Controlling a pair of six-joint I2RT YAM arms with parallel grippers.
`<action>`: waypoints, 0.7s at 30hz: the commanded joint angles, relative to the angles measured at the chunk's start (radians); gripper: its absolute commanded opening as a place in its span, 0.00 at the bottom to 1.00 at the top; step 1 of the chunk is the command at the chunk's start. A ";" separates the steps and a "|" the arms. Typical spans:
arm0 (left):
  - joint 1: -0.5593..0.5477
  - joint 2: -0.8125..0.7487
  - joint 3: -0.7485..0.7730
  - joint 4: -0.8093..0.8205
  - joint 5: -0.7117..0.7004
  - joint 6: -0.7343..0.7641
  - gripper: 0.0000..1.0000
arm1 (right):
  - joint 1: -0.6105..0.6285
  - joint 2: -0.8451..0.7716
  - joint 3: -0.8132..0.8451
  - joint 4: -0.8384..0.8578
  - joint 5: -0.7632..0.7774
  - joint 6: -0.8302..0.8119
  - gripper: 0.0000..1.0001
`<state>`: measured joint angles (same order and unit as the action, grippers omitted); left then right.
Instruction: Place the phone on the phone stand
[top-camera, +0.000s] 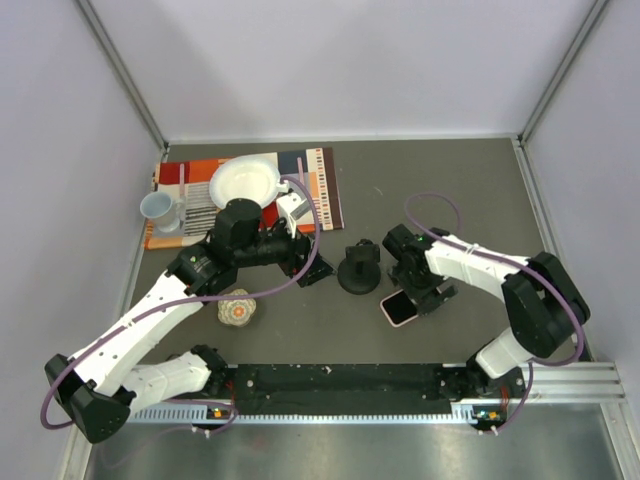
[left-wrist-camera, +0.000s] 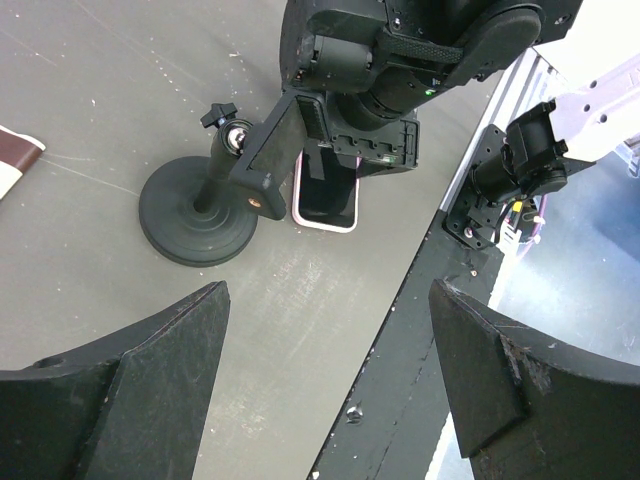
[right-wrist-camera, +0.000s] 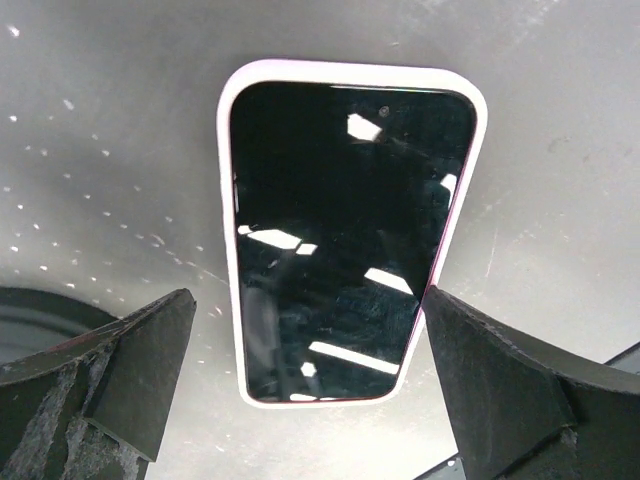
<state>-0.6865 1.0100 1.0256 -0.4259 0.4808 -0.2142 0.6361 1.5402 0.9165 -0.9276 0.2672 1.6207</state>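
Observation:
The phone (top-camera: 401, 309), black screen with a pale pink case edge, lies flat on the grey table right of the phone stand (top-camera: 359, 271). In the right wrist view the phone (right-wrist-camera: 345, 230) lies screen up between my right gripper's (right-wrist-camera: 310, 370) open fingers; the right finger (right-wrist-camera: 520, 390) is at its edge, the left finger stands apart. My right gripper (top-camera: 418, 295) hovers just over it. The stand (left-wrist-camera: 200, 210), a black disc base with a short upright cradle, is empty. My left gripper (top-camera: 305, 262) is open and empty, left of the stand.
A patterned placemat (top-camera: 320, 190) at the back left carries a white bowl (top-camera: 245, 182) and a pale mug (top-camera: 160, 211). A small knitted ball (top-camera: 238, 309) lies near the left arm. A black rail (top-camera: 340, 380) runs along the near table edge.

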 joint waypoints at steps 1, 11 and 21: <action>-0.005 -0.022 0.002 0.039 0.004 0.003 0.86 | -0.012 -0.049 -0.041 -0.037 -0.010 0.096 0.99; -0.007 -0.019 0.001 0.038 -0.007 0.006 0.86 | -0.039 -0.034 -0.019 -0.077 -0.013 0.068 0.99; -0.008 -0.018 -0.001 0.038 -0.011 0.007 0.86 | -0.044 0.004 0.001 -0.083 -0.017 0.059 0.99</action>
<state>-0.6903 1.0096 1.0256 -0.4259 0.4805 -0.2142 0.6037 1.5127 0.8902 -0.9924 0.2424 1.6855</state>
